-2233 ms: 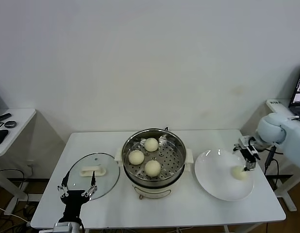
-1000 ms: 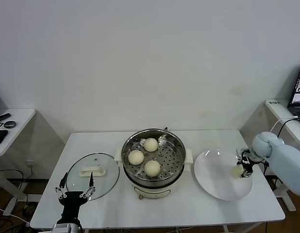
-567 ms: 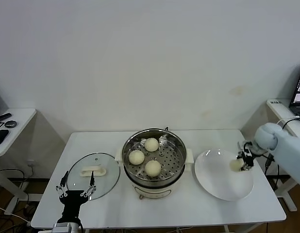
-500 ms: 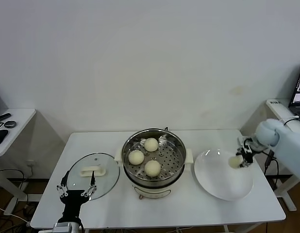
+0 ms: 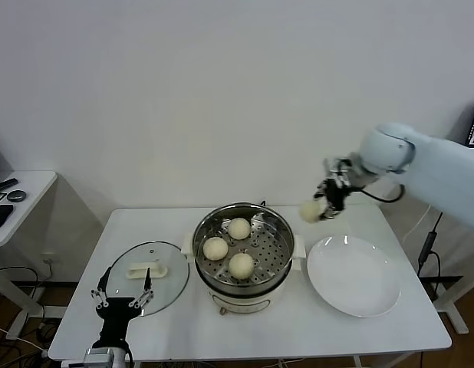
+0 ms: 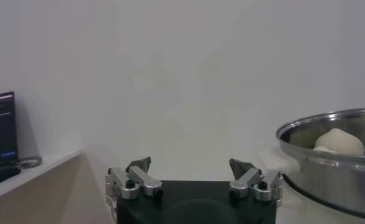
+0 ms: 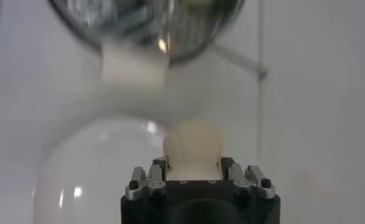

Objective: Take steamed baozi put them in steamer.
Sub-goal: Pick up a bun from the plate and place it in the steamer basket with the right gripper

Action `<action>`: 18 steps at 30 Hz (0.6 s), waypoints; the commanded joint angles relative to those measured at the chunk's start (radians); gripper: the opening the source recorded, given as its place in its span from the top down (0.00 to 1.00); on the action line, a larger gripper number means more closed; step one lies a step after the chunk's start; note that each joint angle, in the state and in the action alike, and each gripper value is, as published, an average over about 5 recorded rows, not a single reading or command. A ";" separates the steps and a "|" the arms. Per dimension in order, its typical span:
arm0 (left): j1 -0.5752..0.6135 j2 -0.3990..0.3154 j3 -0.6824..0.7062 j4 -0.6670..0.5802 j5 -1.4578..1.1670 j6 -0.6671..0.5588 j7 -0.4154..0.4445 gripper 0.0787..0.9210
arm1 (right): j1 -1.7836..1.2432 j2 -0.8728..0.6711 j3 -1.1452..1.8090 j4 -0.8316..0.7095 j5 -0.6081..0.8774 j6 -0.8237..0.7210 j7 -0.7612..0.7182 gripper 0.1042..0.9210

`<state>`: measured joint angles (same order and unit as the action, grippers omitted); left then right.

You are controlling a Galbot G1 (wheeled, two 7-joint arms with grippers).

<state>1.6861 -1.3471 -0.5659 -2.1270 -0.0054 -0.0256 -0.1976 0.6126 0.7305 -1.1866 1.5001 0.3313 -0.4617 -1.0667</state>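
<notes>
- While the bench (image 5: 314, 326) holds everything, the biggest thing on it is the steamer (image 5: 243, 251), a shiny round pot in the middle with three buns (image 5: 230, 247) sitting on its tray full of holes
- Right beside the steamer, on the robot's right, is the white plate (image 5: 353, 277), and it has nothing on it now
- On the other side of the steamer the glass lid (image 5: 146, 277) lies flat on the bench
- Up in the air, between the plate and the steamer, the right tool (image 5: 327, 201) is clenched on the last bun (image 5: 311, 211), holding it by its sides, and it is not over the pot yet
- Down at the near edge of the bench by the lid, the left tool (image 5: 120, 301) waits with its fingers spread wide and nothing in them
- What could go wrong, I think: the bun is soft and round, so it may slip out and fall on the bench if the squeeze is too weak, or get squashed if it is too hard
- If it is let go too soon it could bump the steamer's rim, and if it comes down on another bun it may roll
</notes>
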 commanded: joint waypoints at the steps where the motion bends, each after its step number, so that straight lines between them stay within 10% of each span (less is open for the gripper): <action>1: 0.003 -0.002 -0.005 -0.002 -0.001 0.000 0.001 0.12 | 0.158 0.243 -0.182 0.120 0.287 -0.221 0.136 0.48; 18: 0.014 -0.011 -0.033 -0.018 -0.006 -0.002 0.003 0.12 | -0.093 0.351 -0.149 -0.094 0.020 -0.193 0.118 0.47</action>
<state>1.6984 -1.3568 -0.5957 -2.1430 -0.0124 -0.0277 -0.1939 0.5983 1.0039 -1.3192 1.4888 0.4426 -0.6343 -0.9621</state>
